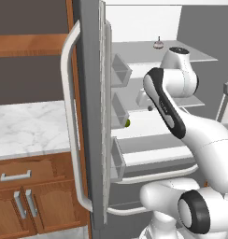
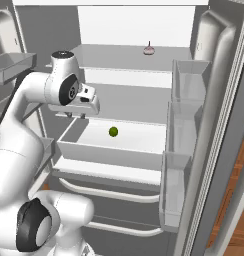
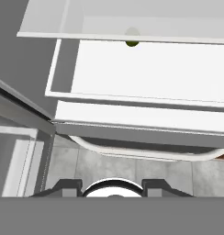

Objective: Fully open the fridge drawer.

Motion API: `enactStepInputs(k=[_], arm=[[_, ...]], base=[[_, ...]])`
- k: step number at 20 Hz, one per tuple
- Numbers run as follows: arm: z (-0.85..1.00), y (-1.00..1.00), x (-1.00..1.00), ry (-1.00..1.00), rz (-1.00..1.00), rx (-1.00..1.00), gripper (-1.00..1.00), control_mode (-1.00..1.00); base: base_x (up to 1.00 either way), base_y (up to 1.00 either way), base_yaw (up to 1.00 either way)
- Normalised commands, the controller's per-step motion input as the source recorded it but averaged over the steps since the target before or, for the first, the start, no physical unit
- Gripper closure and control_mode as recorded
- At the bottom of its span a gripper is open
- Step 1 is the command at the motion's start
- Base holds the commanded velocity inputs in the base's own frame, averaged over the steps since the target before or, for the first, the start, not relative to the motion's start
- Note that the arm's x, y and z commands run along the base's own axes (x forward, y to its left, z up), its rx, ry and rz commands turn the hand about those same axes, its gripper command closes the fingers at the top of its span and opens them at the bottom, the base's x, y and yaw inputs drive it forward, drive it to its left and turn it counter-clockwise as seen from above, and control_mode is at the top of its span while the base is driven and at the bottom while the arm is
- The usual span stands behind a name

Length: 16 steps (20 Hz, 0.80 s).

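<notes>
The fridge drawer (image 2: 109, 154) is pulled partway out of the open fridge, its pale grey front panel toward me and its white floor showing. A small green lime (image 2: 113, 131) lies on that floor. My gripper (image 2: 78, 113) hangs above the drawer's left end, pointing down, apart from the drawer. From the left base the drawer (image 1: 148, 142) sits below my gripper (image 1: 146, 105), with the lime (image 1: 127, 123) at its far left. The hand view looks down into the drawer (image 3: 52, 69); the lime (image 3: 131, 43) peeks from under a shelf edge. My gripper (image 3: 111, 186) is open and holds nothing.
Clear door bins (image 2: 189, 80) line the right door, and more bins (image 1: 120, 70) line the left door. A small pink item (image 2: 149, 49) stands on the upper glass shelf. Curved white handles (image 2: 109, 192) cross below the drawer. A marble counter (image 1: 27, 126) and wooden cabinets stand left.
</notes>
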Motion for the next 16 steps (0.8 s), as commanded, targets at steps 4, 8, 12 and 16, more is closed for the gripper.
enactStepInputs(k=[4,8,12,16], arm=[[0.0,-0.03,0.0,0.0,0.0,0.0,-1.0,-1.0],[-0.08,-0.23,0.0,0.0,-0.01,0.02,-1.0,-1.0],[-0.24,-0.21,0.0,0.0,-0.01,0.0,-1.0,-1.0],[-0.47,-0.37,0.0,0.0,-0.04,0.0,-1.0,-1.0]], base=[[0.0,0.0,0.0],[0.0,0.0,0.0],[0.0,0.0,0.0],[0.0,0.0,0.0]])
